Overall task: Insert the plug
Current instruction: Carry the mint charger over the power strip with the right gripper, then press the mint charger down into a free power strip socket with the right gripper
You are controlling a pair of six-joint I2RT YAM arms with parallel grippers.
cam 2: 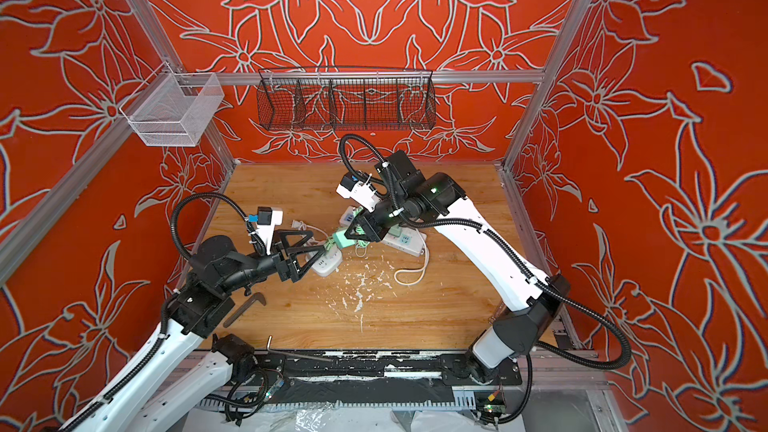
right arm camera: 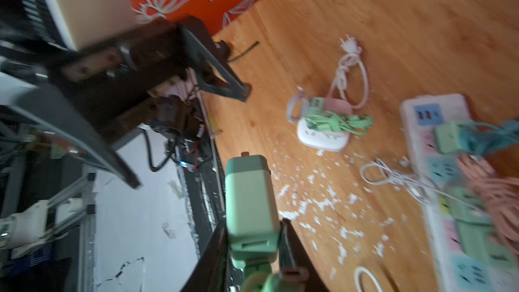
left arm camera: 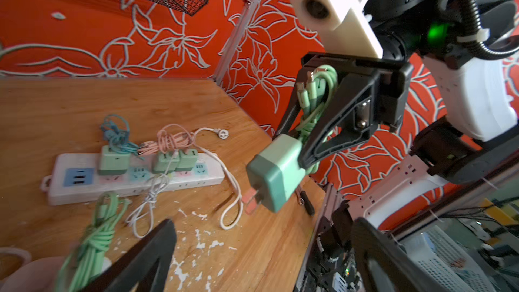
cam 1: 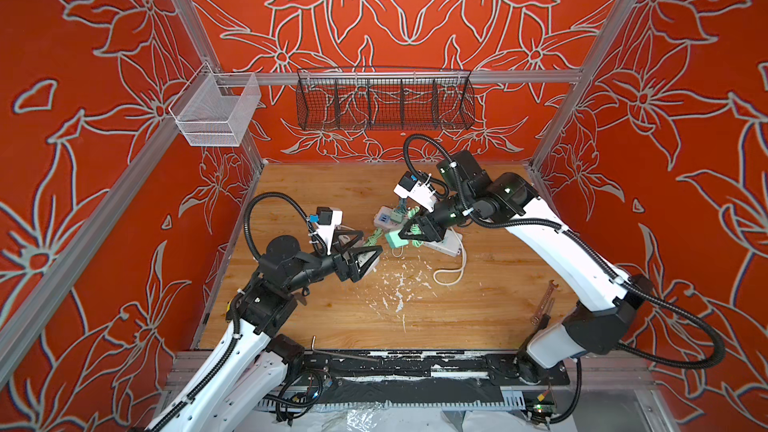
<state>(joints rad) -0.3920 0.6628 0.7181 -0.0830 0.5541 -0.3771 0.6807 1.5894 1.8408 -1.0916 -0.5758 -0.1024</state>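
Both top views: found right claw (cam 1: 405, 236) clamped on green plug (cam 1: 394, 239), held above table (cam 1: 478, 305) beside long strip (cam 1: 446, 243); left claw (cam 1: 370, 245) spread wide, holding nothing.
Left wrist: counted three green adapters (left arm camera: 113, 161) seated in long strip; socket markings unreadable.
Right wrist: counted one round strip (right arm camera: 323, 139), one green cord bundle (right arm camera: 337, 122) on it.
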